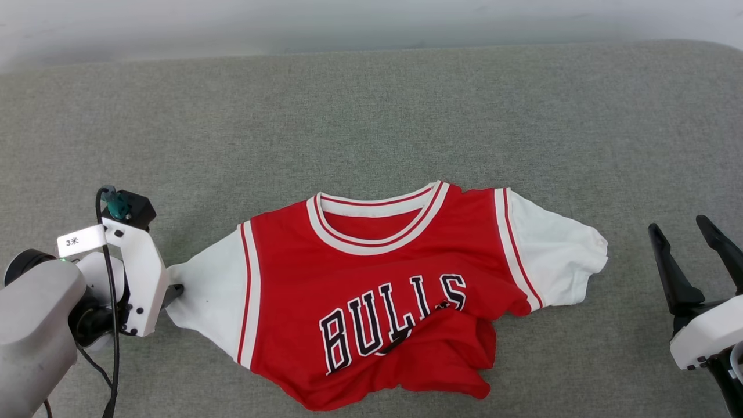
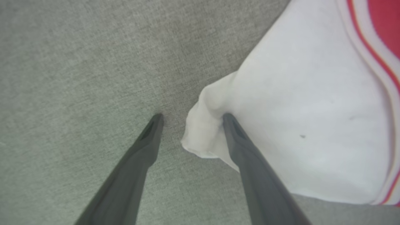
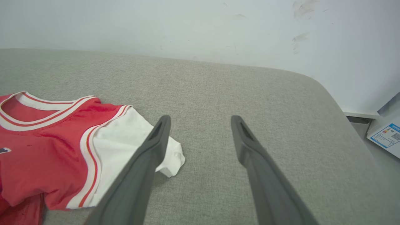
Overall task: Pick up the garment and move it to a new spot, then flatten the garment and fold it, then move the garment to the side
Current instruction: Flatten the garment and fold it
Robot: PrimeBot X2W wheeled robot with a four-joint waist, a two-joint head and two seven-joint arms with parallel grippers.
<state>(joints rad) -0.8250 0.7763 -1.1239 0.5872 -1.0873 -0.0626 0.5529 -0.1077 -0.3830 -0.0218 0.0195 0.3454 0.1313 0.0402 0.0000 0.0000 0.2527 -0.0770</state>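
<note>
The garment lies face up on the cushion, hem rumpled. Our left gripper stands wide at one sleeve edge, a finger on the white cloth. Closing here may catch only a thin fold, which would slip. Our right gripper, also wide, hangs clear. The left wrist view shows that contact; from the head, the fingertip shows on the sleeve too.
</note>
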